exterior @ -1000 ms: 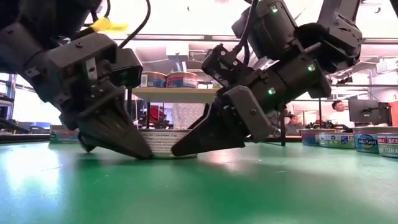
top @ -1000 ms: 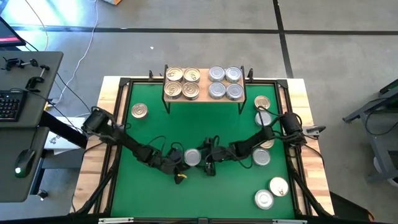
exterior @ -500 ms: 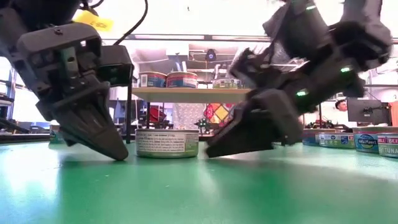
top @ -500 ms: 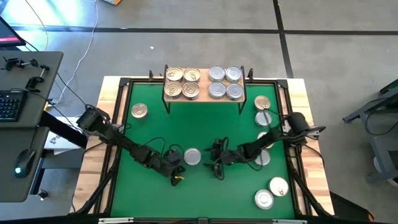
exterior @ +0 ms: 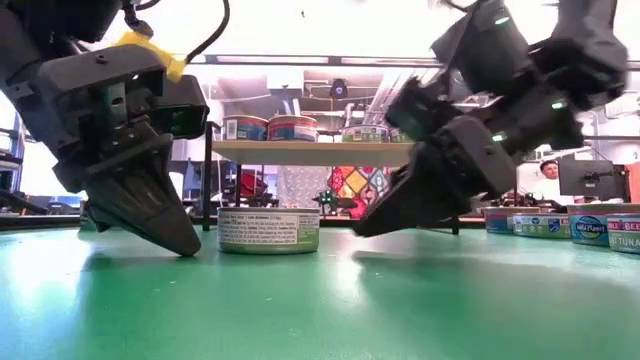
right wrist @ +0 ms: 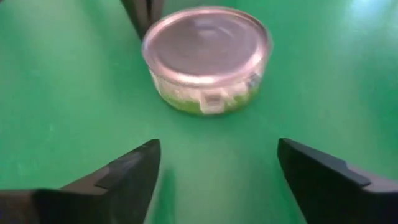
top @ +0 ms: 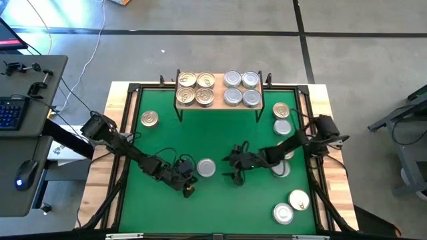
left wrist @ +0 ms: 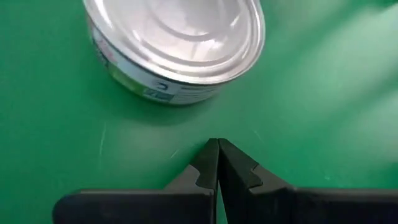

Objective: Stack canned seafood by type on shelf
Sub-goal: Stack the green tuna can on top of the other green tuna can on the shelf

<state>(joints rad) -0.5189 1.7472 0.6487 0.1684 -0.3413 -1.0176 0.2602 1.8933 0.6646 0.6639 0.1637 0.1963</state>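
Right gripper (top: 233,167): fingers spread, empty; silver tin (top: 206,167) lies ahead, apart
Left gripper (top: 187,181): pinched shut, empty; just beside the tin, nearer
Shelf (top: 219,106): beyond the tin, holding stacked tins

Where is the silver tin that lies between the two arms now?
In the high view, the silver tin stands alone on the green table, between left gripper and right gripper.

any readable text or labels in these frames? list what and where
"TUNA": label of the tin at the right edge of the low view; the letters before it are cut off or blurred.
Blue oval brand mark on the neighbouring tin: too blurred to read.
Fine print on the silver-lidded tin between the claws: too small to read.
Tins on the shelf: labels unreadable.
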